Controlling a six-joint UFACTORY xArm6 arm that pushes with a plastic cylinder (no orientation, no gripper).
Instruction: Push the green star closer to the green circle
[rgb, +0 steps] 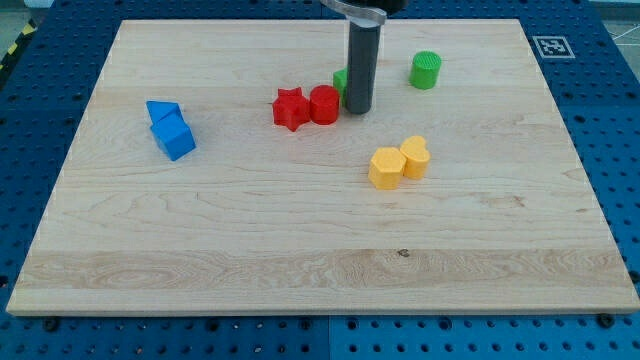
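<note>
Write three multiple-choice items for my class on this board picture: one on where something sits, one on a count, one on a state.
1. Where is the green circle?
A. the view's top, right of the rod
B. the view's bottom left
C. beside the blue blocks

2. How many red blocks are there?
A. one
B. two
C. four

3. How does the green star show?
A. fully in view
B. mostly hidden behind the rod
C. stacked on a yellow block

Key:
1 A: it stands apart, right of my tip.
2 B: the red star and red circle sit together.
3 B: only a green edge shows left of the rod.
</note>
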